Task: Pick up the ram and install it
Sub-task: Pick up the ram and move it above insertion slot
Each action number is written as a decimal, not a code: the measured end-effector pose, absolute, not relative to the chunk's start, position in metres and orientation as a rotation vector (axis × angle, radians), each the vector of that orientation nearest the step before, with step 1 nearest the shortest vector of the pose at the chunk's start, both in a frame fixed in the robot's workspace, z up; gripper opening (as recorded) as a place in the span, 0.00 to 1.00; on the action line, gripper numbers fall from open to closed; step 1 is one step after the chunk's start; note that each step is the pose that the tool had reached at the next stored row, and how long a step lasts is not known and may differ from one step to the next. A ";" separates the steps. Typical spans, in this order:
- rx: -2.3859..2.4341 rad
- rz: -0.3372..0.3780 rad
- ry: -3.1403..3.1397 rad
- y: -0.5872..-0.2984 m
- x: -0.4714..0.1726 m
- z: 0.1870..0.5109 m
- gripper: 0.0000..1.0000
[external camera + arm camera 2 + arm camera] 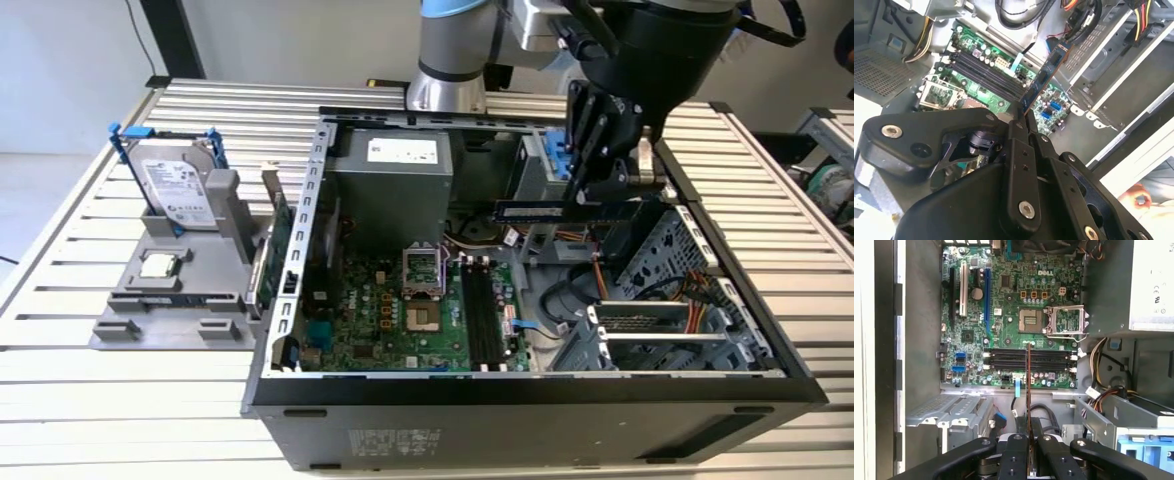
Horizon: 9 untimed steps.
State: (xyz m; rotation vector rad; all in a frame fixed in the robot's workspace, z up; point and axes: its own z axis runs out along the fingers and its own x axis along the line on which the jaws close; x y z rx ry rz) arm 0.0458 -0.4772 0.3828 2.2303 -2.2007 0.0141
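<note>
Gripper [614,196] clenched on the ram [541,210] | pickup done | stick hung above empty memory slots [1009,360] | not yet seated

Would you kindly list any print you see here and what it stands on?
Hard drive label: too small to read.
Power supply sticker: too small to read.
Case sticker: blurred.
Motherboard: a white logo; other markings too small.
Ram in the gripper: nothing legible.

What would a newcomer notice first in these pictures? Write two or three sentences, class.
The black gripper, shut on the ram, hangs above the open computer case. Inside lies the green motherboard with dark memory slots. A hard drive stands outside, at the exterior view's left.
</note>
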 end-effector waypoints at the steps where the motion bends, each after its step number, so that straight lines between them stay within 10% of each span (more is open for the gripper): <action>1: 2.232 0.022 -2.200 -0.475 0.045 0.382 0.00; 9: 2.234 0.049 -2.202 -0.455 0.038 0.381 0.00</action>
